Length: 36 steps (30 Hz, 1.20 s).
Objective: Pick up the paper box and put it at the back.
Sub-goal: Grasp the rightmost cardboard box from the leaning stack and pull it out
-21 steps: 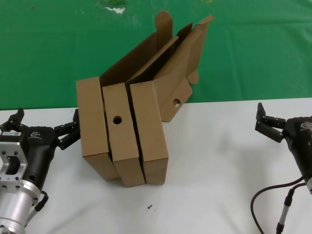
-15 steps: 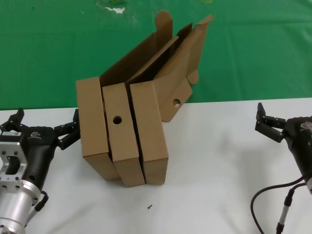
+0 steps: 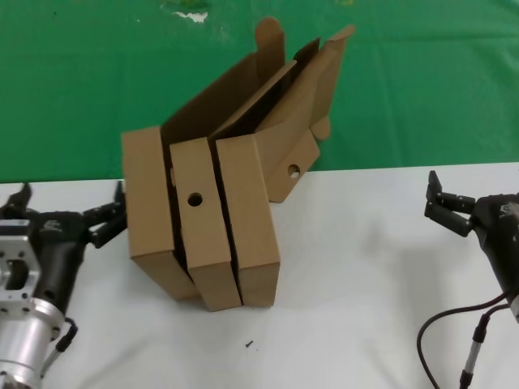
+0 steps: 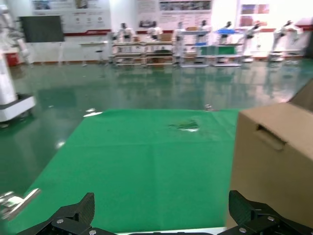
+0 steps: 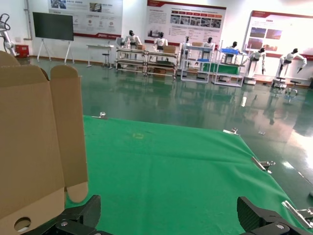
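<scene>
Three brown paper boxes stand on edge, side by side, on the white table [image 3: 349, 267], their open lids leaning back. The left box [image 3: 150, 203] has a plain narrow wall. The middle box [image 3: 199, 227] has a round hole, and the right box [image 3: 247, 219] is plain. My left gripper [image 3: 71, 194] is open just left of the left box, with one fingertip [image 3: 119, 193] right beside its wall. In the left wrist view the open gripper [image 4: 161, 205] shows that box [image 4: 274, 161] next to one finger. My right gripper [image 3: 434, 198] is open and empty at the far right, also seen in its wrist view [image 5: 168, 210].
A green cloth [image 3: 422, 81] covers the back part of the table. A lid flap with a round hole [image 3: 293, 171] sticks out behind the right box and shows in the right wrist view [image 5: 34, 147]. A black cable [image 3: 454, 332] loops at the front right. A small dark speck [image 3: 250, 344] lies in front.
The left box has shifted and tilted a little to the left, opening a gap to the middle box. My left gripper has moved slightly left. The right arm has not moved.
</scene>
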Tool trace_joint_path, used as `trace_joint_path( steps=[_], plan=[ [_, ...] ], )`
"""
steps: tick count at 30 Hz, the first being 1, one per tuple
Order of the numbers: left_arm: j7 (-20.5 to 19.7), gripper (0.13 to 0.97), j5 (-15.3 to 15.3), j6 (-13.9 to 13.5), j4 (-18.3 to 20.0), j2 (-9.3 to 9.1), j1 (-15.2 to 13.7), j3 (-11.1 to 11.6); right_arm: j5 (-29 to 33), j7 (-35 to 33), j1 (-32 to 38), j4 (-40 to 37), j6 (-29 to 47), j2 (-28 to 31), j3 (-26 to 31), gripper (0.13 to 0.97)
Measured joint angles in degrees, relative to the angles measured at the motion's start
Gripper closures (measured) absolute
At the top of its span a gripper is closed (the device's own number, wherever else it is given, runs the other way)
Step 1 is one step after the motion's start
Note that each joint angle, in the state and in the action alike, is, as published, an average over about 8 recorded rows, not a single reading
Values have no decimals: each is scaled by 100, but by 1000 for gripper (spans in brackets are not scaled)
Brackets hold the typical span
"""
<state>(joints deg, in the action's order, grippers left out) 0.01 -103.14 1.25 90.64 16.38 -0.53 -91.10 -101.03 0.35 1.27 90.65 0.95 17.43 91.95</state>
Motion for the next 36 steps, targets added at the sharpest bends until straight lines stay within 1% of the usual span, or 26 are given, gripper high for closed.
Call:
trace_joint_path(
  steps=[4, 8, 13, 21, 24, 28, 30, 32, 34, 36],
  plan=[
    [6, 132, -1, 179, -147, -66, -73, 88, 0, 0, 0, 0, 0, 0, 0, 129],
    [19, 132, -8, 357, -383, -131, -213, 167, 0, 0, 0, 0, 0, 0, 0, 129],
    [31, 132, -13, 500, -643, -186, -379, 218, 0, 0, 0, 0, 0, 0, 0, 129],
    [22, 132, 23, 536, -768, -227, -465, 241, 0, 1, 0, 0, 0, 0, 0, 129],
    [-40, 132, 151, 506, -898, -310, -565, 256, 0, 1, 0, 0, 0, 0, 0, 129],
    [-220, 132, 434, 465, -1168, -467, -771, 262, 0, 1, 0, 0, 0, 0, 0, 129],
    [-415, 132, 608, 508, -1381, -525, -913, 181, 0, 1, 0, 0, 0, 0, 0, 129],
    [-701, 132, 804, 613, -1665, -553, -1092, 8, 0, 1, 0, 0, 0, 0, 0, 129],
    [-1108, 132, 1029, 779, -2011, -554, -1305, -257, 1, 1, 0, 0, 0, 0, 0, 129],
    [-1605, 132, 1276, 969, -2373, -527, -1532, -592, 1, 1, 0, 0, 0, 0, 0, 129]
  ],
)
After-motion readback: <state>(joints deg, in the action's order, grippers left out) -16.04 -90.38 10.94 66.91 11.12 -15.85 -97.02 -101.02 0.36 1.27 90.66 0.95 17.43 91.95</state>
